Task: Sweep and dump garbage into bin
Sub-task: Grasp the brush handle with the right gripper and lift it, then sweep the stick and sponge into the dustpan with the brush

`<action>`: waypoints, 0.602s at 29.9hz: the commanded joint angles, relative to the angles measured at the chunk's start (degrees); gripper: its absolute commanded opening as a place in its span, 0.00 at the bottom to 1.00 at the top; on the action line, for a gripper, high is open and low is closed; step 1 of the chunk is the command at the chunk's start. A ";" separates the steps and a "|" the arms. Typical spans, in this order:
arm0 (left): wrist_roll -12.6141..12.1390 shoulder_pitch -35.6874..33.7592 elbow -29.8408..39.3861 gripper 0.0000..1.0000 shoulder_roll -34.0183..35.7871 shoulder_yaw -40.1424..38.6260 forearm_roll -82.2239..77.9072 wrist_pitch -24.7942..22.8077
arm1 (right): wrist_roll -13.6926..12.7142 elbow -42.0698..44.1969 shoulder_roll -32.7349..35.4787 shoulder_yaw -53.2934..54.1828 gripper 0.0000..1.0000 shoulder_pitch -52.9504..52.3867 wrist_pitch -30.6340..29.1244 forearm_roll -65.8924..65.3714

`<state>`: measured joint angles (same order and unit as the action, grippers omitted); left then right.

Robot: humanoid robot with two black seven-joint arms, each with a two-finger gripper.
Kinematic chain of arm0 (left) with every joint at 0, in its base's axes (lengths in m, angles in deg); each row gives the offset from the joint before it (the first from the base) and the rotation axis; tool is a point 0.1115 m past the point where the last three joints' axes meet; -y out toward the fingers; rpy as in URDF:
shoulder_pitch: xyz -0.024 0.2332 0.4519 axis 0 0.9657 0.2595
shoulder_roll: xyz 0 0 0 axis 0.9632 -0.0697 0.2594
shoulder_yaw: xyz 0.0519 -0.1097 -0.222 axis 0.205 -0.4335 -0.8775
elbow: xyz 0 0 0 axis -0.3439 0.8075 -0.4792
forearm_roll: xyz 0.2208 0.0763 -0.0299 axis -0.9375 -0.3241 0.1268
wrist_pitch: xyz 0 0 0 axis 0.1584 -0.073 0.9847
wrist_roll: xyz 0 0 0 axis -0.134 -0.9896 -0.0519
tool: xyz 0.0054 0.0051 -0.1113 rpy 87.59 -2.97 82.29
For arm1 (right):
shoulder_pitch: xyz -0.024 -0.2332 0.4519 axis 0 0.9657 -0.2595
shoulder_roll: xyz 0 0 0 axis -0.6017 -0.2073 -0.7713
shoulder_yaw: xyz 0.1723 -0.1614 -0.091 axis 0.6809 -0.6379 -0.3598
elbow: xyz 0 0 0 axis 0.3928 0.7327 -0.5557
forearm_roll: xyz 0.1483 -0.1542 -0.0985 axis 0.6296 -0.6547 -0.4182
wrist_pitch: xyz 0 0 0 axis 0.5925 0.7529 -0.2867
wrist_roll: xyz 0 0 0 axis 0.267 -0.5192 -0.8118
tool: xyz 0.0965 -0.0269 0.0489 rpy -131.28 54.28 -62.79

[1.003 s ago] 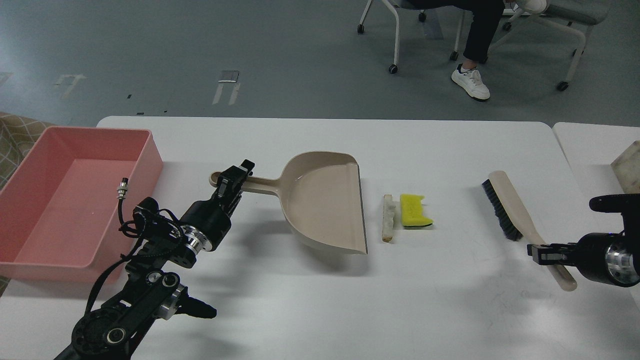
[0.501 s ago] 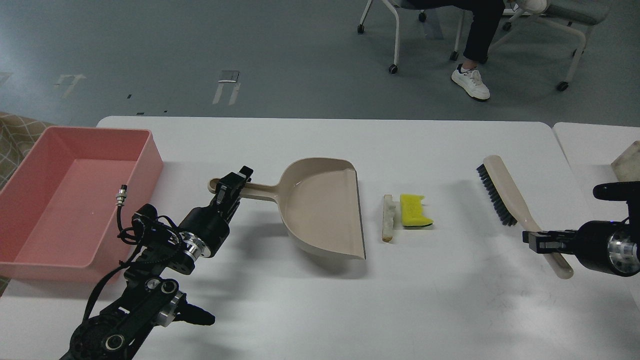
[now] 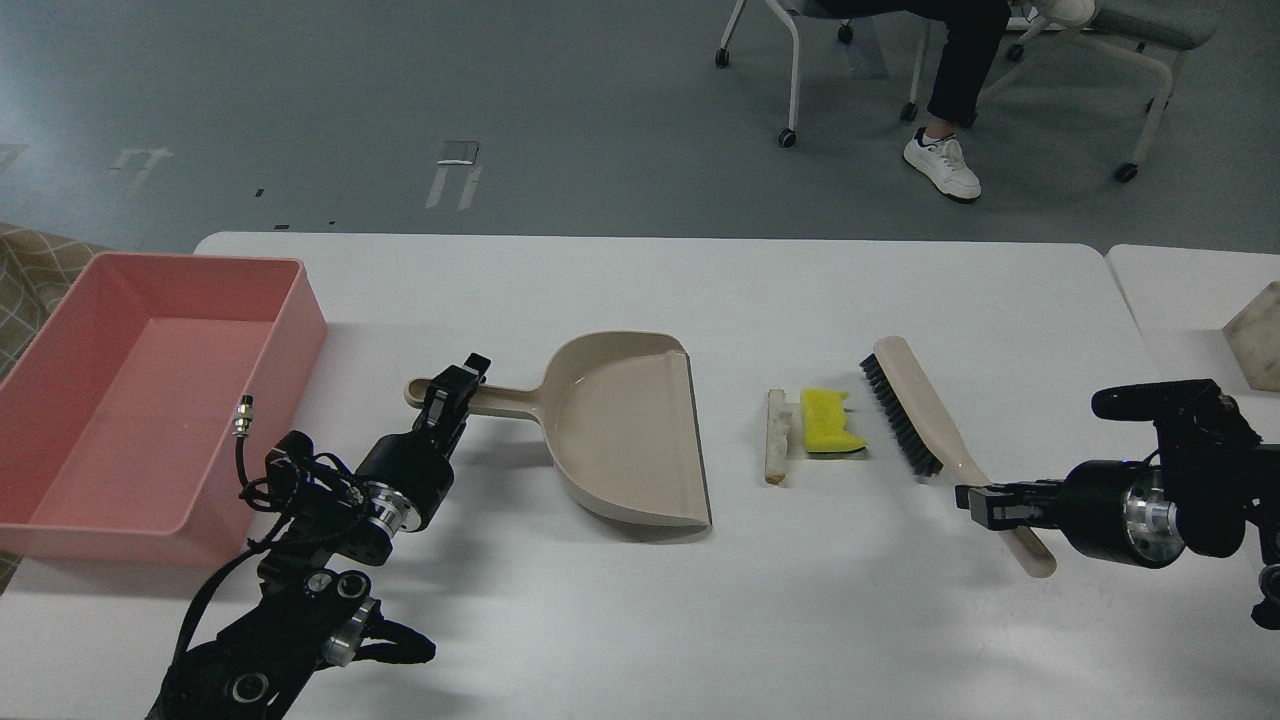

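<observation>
On a white bench point(image 3: 650, 620), the left gripper point(image 3: 455, 385) grasps a dustpan point(image 3: 620, 430) handle, the right gripper point(image 3: 985, 503) a brush point(image 3: 920, 410) just right of the garbage point(image 3: 810, 428).

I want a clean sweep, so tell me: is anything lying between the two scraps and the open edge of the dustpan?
Nothing visible: bare table separates the off-white strip and the yellow sponge piece from the dustpan lip. The brush sits on their far side.

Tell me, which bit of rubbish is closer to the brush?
The yellow sponge piece. It lies right beside the brush bristles, while the off-white strip sits on its other side, nearer the dustpan.
</observation>
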<state>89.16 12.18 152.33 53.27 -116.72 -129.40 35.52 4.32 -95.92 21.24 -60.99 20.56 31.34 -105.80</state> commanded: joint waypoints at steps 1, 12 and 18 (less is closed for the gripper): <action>-0.01 -0.02 -0.34 0.00 -0.96 0.12 -0.09 0.06 | -1.84 -0.13 -1.86 0.11 0.00 -0.42 -0.02 0.00; 0.08 0.33 -0.16 0.00 -1.84 0.21 -0.09 0.50 | -2.38 -0.04 -6.61 -0.07 0.00 -0.42 -1.39 0.00; 0.17 0.07 0.19 0.00 -1.93 0.30 -0.18 0.50 | -2.46 -0.04 -10.21 0.02 0.00 -1.13 -1.39 -0.09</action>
<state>89.35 12.45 152.31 51.41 -116.49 -129.55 36.01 1.93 -96.01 12.74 -60.97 19.79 29.95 -105.80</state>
